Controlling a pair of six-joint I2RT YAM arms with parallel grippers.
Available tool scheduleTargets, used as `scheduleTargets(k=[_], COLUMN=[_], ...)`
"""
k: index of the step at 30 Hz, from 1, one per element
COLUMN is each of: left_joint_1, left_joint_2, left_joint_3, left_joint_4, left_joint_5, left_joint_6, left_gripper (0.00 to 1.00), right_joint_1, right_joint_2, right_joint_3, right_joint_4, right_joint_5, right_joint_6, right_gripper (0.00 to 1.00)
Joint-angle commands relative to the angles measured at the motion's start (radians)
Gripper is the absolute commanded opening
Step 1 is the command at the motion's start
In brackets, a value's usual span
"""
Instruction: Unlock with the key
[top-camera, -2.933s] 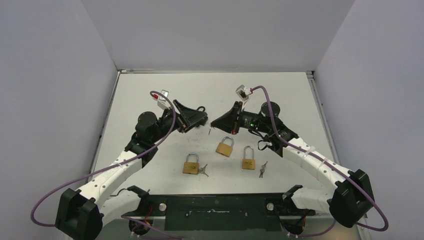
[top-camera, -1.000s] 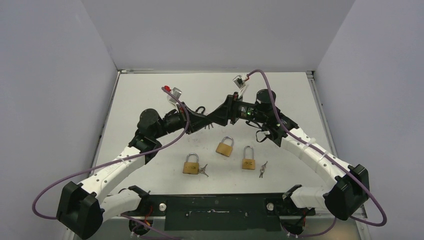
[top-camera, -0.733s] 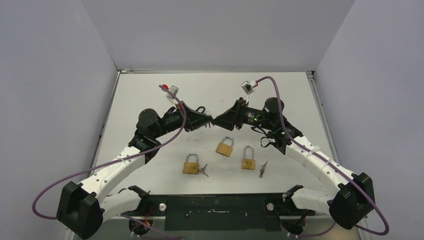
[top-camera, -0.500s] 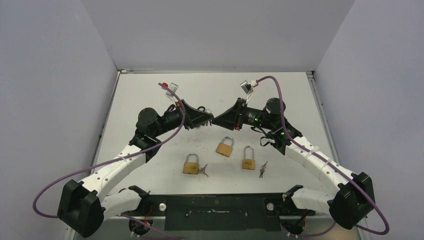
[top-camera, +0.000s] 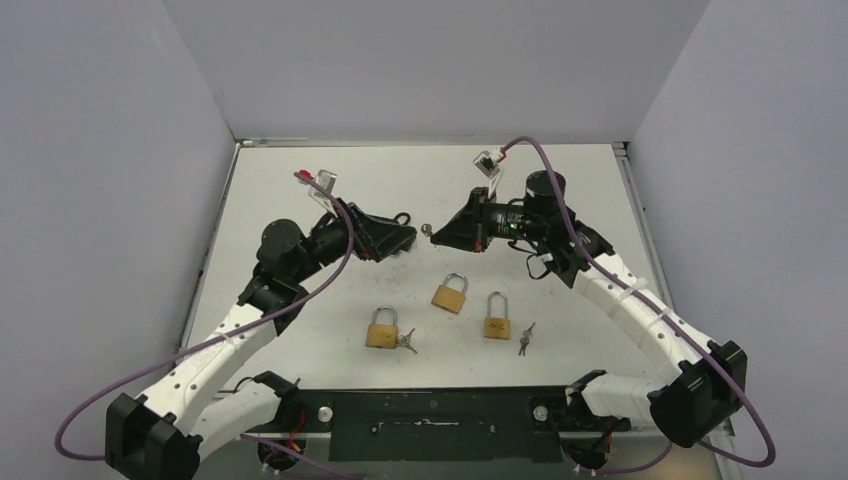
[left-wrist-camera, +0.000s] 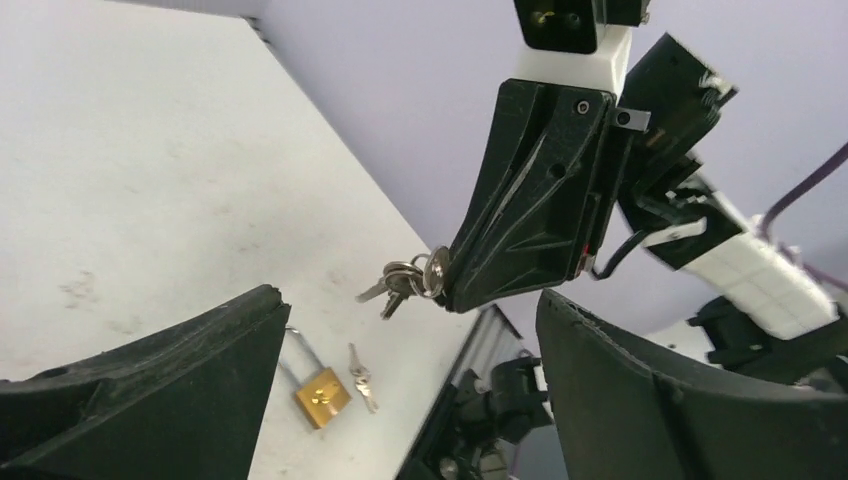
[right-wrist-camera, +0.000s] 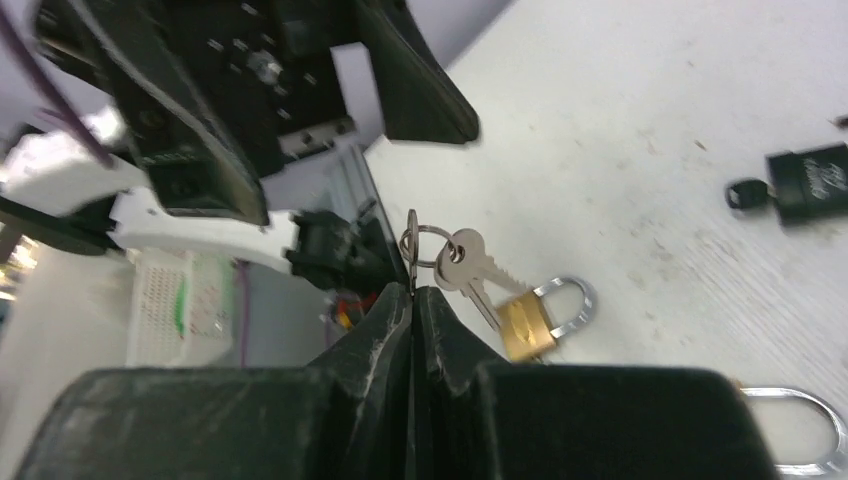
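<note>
Pinches, with the right gripper (right-wrist-camera: 413, 290) pressed fully together, a thin silver ring of small silver keys (right-wrist-camera: 455, 255), aloft over the white tabletop (top-camera: 300, 190). Holds the left gripper (top-camera: 403, 238) spread wide and empty, facing that bunch, near but apart. Shows three brass padlocks with steel shackles (top-camera: 450, 293) lying flat, nearer the arm bases.

Right wrist: brass padlock (right-wrist-camera: 535, 318) just behind key ring (right-wrist-camera: 420, 243) is blurred, keyhole unreadable. Silver shackle (right-wrist-camera: 800, 425) lower right of ring is cut by frame edge. Top view: ring's keys too small to count.
</note>
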Motion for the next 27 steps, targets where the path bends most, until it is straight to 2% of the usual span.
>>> scheduleTargets(k=[1,5,8,9,12,14,20,23,27], left_joint_1=[0.033,0.034,0.034,0.034,0.025,0.015,-0.034,-0.036,-0.041], left_joint_2=[-0.123,-0.119,-0.106,-0.098,-0.070,-0.049,0.025,0.040,0.067], left_joint_3=[0.043,0.071,0.070,0.063,0.032,0.018,0.019,0.011,0.002], left_joint_4=[-0.211,-0.262,-0.284,-0.280,-0.197,-0.149,-0.087,-0.048,-0.008], left_joint_5=[-0.077,0.125,0.198,0.221,0.299,0.346,0.441,0.445,0.460], left_joint_6=[0.345,0.516,0.605,0.624,0.578,0.541,0.495,0.475,0.451], left_gripper=[0.93,0.90,0.87,0.82,0.72,0.68,0.67,0.66,0.52], right_joint_1=[0.017,0.087,0.121,0.124,0.138,0.151,0.195,0.205,0.216], right_joint_2=[0.097,0.177,0.189,0.190,0.190,0.192,0.221,0.230,0.246], right_joint_3=[0.224,0.395,0.441,0.449,0.474,0.490,0.536,0.541,0.563], right_joint_4=[-0.567,-0.882,-0.950,-0.958,-0.992,-1.015,-1.054,-1.057,-1.068], right_joint_5=[0.023,0.095,0.165,0.154,0.138,0.134,0.116,0.116,0.107], right_joint_6=[-0.474,-0.741,-0.803,-0.815,-0.863,-0.888,-0.924,-0.929,-0.940], right_gripper=[0.00,0.00,0.00,0.00,0.00,0.00,0.00,0.00,0.00])
